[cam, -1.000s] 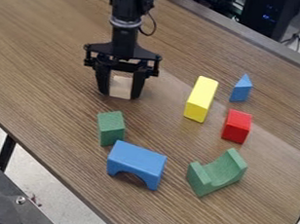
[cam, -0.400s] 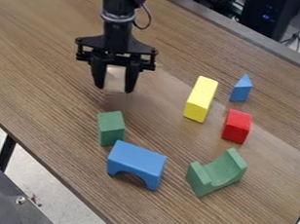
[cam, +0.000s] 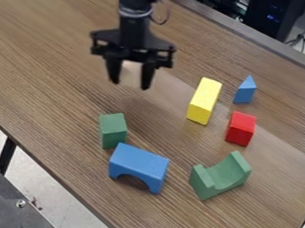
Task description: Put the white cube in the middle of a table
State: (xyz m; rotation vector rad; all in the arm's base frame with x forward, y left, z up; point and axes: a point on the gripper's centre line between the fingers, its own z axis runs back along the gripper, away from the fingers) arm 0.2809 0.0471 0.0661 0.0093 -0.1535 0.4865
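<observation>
two green blocks (cam: 113, 131), two blue (cam: 139, 163), one yellow (cam: 204, 100), one red (cam: 241, 128), one white (cam: 130, 73).

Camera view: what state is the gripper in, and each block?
Gripper: shut on the white cube.
White cube: held, blurred; clearance above the table unclear.
Yellow block: lying lengthwise on the table.
Red block: on the table, loose.
Blue triangle: on the table, loose.
Small green block: on the table; contact with arch unclear.
Blue arch: opening down.
Green curved block: hollow up.
</observation>
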